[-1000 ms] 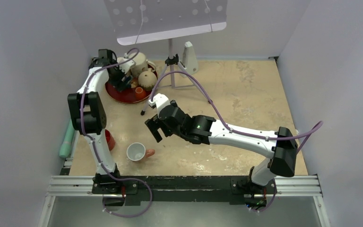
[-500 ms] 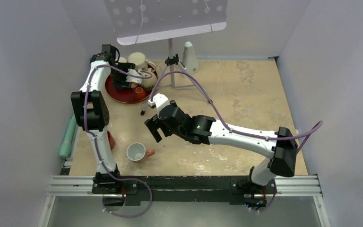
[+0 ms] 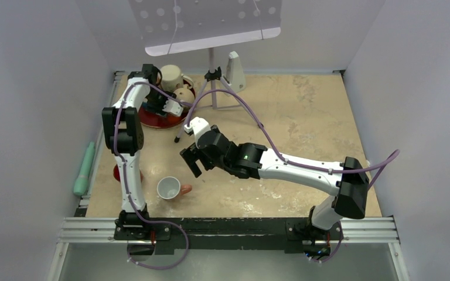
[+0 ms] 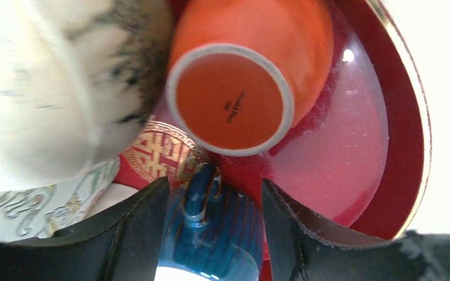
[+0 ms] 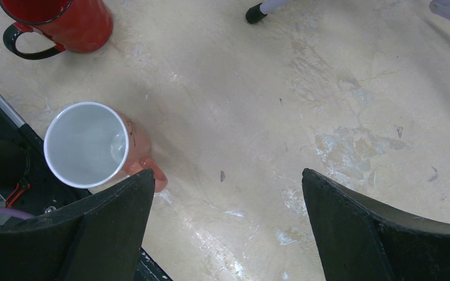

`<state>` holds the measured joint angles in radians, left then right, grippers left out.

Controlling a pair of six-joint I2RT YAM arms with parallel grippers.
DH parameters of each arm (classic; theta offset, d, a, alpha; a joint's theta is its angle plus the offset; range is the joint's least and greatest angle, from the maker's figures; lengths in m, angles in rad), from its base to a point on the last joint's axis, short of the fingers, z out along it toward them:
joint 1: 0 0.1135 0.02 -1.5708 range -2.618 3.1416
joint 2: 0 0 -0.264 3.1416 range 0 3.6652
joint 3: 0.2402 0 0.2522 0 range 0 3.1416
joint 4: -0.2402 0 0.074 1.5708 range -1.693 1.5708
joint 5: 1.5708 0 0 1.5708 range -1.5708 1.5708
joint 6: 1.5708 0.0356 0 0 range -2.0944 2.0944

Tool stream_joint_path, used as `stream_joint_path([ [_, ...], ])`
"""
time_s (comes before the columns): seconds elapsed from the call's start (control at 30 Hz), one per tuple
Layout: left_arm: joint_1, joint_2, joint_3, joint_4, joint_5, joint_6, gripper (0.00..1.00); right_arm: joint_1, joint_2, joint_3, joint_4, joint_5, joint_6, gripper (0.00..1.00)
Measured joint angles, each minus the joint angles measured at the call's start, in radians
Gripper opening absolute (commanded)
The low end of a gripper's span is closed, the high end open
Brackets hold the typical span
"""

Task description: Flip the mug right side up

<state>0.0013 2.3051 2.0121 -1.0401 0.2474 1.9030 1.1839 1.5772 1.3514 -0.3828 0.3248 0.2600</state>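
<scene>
In the upper left of the overhead view, over the tray (image 4: pixel 398 146), the left gripper (image 4: pixel 215 193) has its fingers at a middling gap, one on each side of the blue mug (image 4: pixel 214 225). They sit close against it, but we cannot tell whether they grip it. That mug, which we take to be the one to turn, lies at the tray's inner part, low in the wrist view, with its handle pointing away from the wrist.

To do this step well, we would set the pads square on the mug's wall, clamp firmly, and lift straight up before rotating. There is no room on the tray for a turn.

The orange cup (image 4: pixel 234 88) stands base up just beyond the handle. The cream pot (image 4: pixel 53 88) crowds in from the upper left, and either could be knocked. The view is too close to judge which end of the blue mug is up.

The right gripper (image 5: pixel 227 175) hangs wide open over the table (image 5: pixel 328 88) at mid-frame, well apart. A pink mug (image 5: pixel 88 146) and a red mug (image 5: pixel 64 20) sit toward the lower left.
</scene>
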Motion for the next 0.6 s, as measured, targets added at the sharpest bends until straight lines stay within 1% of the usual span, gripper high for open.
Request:
stream_joint_path([
  [0.1, 0.002, 0.02, 0.004, -0.003, -0.045, 0.011, 0.45, -0.002, 0.0, 0.0, -0.003, -0.001, 0.0, 0.99],
  [0.13, 0.003, 0.026, 0.004, -0.002, -0.055, 0.02, 0.34, -0.002, 0.0, 0.0, -0.003, -0.001, 0.0, 0.99],
  [0.17, 0.003, 0.029, 0.003, 0.0, -0.065, 0.022, 0.21, -0.003, 0.0, 0.0, -0.003, -0.001, 0.0, 0.99],
  [0.2, 0.003, 0.032, 0.003, 0.001, -0.072, 0.03, 0.12, -0.004, 0.0, 0.0, -0.003, -0.001, 0.0, 0.99],
  [0.27, 0.003, 0.032, 0.003, 0.004, -0.087, 0.036, 0.0, -0.007, 0.0, 0.0, -0.003, -0.001, -0.003, 0.99],
  [0.47, 0.004, 0.032, 0.004, 0.004, -0.118, 0.018, 0.0, -0.014, 0.0, 0.0, -0.005, -0.001, -0.01, 0.99],
  [0.6, 0.004, 0.02, -0.014, 0.032, -0.114, -0.031, 0.0, -0.018, 0.0, 0.0, -0.001, -0.001, -0.01, 0.99],
])
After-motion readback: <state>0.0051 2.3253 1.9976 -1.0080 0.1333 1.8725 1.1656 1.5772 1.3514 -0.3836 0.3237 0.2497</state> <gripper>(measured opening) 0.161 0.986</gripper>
